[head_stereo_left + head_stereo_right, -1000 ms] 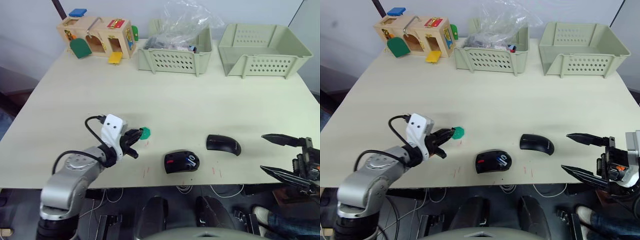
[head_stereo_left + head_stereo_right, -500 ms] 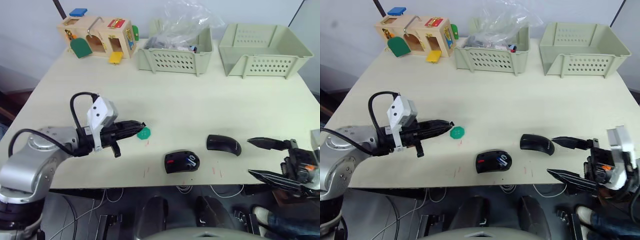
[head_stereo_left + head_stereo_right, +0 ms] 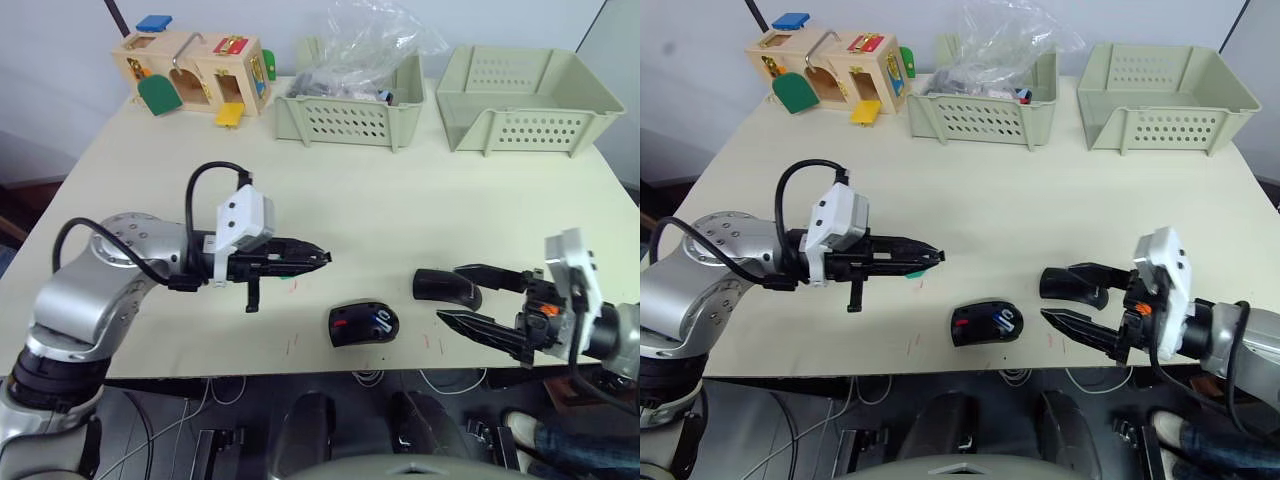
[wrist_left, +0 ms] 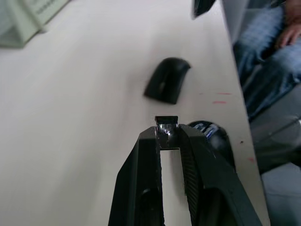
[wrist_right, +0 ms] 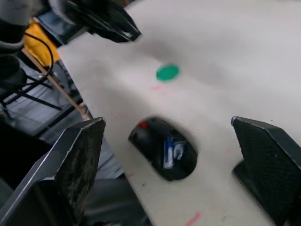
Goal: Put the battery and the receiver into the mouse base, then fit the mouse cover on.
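Observation:
The mouse base (image 3: pixel 362 325) lies open near the table's front edge, a red mark on its left part. The battery (image 3: pixel 383 320), white and blue, sits inside it. To its right rests the mouse cover (image 3: pixel 440 287), a smooth black dome. My left gripper (image 3: pixel 322 258) hovers up and left of the base, pointing right, shut on a small black piece, the receiver (image 4: pixel 166 124). My right gripper (image 3: pixel 451 294) is open and reaches left, its fingertips well above the table, not touching the cover.
A green disc (image 5: pixel 167 72) lies on the table under the left gripper. Along the back stand a wooden latch box (image 3: pixel 195 75), a basket (image 3: pixel 350 120) holding a plastic bag, and an empty basket (image 3: pixel 525 125). A person's legs (image 4: pixel 270 42) are beyond the table edge.
The left gripper has swung right, past the green disc, toward the mouse base. The right gripper has come in from the table's right edge toward the cover.

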